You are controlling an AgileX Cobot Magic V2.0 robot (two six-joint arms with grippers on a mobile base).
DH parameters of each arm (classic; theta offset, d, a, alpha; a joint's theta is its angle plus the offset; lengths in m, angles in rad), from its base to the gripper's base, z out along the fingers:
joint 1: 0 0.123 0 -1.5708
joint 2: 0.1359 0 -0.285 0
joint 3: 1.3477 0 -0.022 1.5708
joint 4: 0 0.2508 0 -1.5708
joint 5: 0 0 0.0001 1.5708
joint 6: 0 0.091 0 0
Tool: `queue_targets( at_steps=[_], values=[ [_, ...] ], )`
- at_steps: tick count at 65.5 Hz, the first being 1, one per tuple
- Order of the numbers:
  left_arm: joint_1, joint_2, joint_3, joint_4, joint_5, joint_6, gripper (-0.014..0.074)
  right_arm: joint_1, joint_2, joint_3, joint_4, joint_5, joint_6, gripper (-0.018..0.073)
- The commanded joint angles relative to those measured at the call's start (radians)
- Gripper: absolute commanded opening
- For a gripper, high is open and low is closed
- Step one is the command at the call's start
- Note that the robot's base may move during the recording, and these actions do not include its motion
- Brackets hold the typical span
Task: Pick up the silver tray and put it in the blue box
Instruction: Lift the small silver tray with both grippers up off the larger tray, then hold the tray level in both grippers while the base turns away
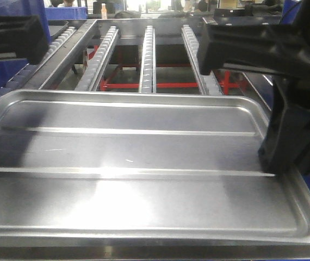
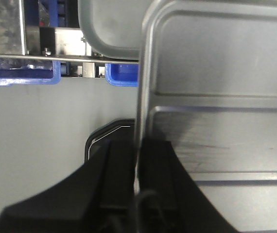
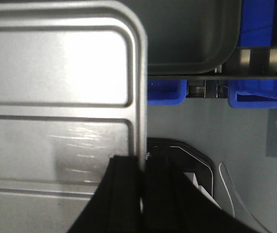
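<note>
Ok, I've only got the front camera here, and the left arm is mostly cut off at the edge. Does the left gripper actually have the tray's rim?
Observer: Yes. In the left wrist view the left gripper has one finger on each side of the side rim of the silver tray, closed on it.
Operator: And the right one? I just see a black block over the edge.
Observer: Same. The right gripper pinches the opposite rim, one finger inside, one outside.
Operator: Anything beyond the tray?
Observer: Past its corner the right wrist view shows a second grey tray and blue bins.
</note>
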Motion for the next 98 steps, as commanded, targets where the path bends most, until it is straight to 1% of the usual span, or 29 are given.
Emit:
queue_targets(
  at_steps=[1, 6, 12, 48, 63, 98],
  values=[
    [-0.006, -0.028, -0.022, 0.032, -0.005, 0.001, -0.0014, -0.027, -0.029, -0.048, -0.059, -0.005, -0.003, 0.0052],
    [-0.006, -0.028, -0.022, 0.032, -0.015, 0.001, -0.0014, -0.041, -0.029, -0.061, -0.059, -0.006, -0.004, 0.0052],
    [-0.006, -0.028, -0.022, 0.032, -0.028, 0.001, -0.0015, -0.041, -0.029, -0.063, -0.061, -0.004, -0.004, 0.0052],
    [-0.006, -0.028, -0.022, 0.032, -0.028, 0.001, -0.0015, -0.039, -0.024, -0.063, -0.062, 0.017, -0.004, 0.0052],
    [-0.006, -0.028, -0.022, 0.032, -0.016, 0.001, -0.0015, -0.039, -0.024, -0.063, -0.062, 0.068, -0.004, 0.0052],
    [-0.006, -0.028, -0.022, 0.032, -0.016, 0.001, -0.0015, -0.039, -0.024, -0.063, -0.062, 0.069, -0.004, 0.0052]
  ],
)
